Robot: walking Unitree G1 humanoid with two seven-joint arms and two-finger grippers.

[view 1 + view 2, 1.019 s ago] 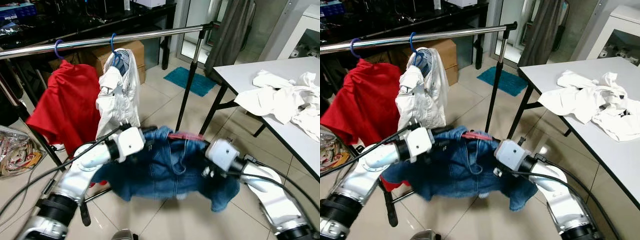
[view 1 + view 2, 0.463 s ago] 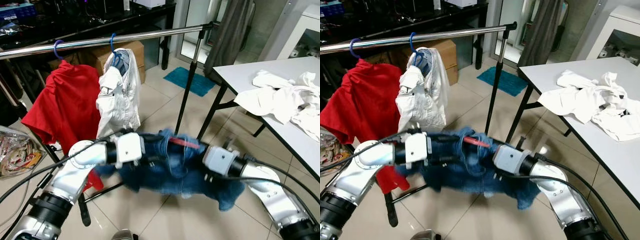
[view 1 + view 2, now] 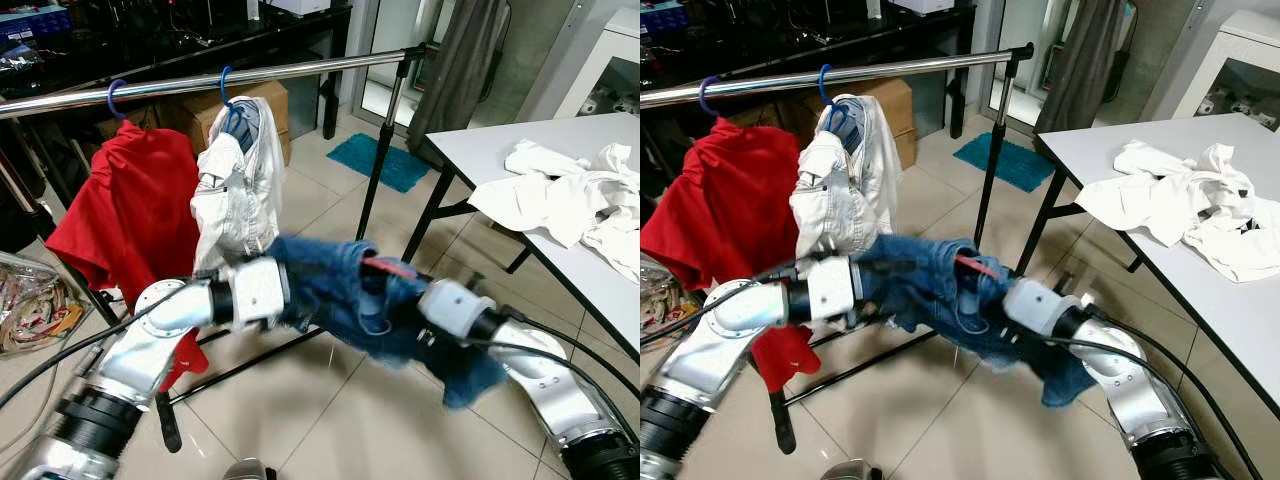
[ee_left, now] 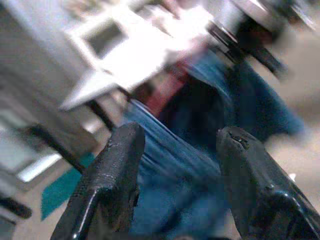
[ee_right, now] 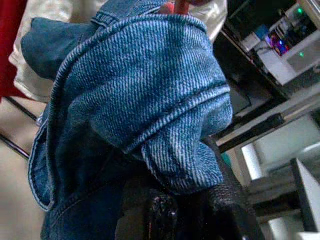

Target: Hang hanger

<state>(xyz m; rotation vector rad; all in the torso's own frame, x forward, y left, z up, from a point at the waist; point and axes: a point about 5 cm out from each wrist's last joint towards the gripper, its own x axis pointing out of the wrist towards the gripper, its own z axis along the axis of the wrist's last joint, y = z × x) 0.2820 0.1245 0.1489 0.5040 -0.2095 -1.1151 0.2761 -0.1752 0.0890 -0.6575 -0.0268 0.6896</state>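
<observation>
Below rail (image 3: pixel 250 75), denim jacket (image 3: pixel 340 290) raised, seemingly bunched.

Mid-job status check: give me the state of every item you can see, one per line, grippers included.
denim jacket: bunched, held between both arms below the rail, not hung
red hanger: inside the denim jacket, tip poking out
left gripper: fingers apart, against the denim
right gripper: buried under denim
red garment: hanging on the rail
white jacket: hanging on the rail
clothes rail: two hangers on it
white clothes: heaped on the table
</observation>
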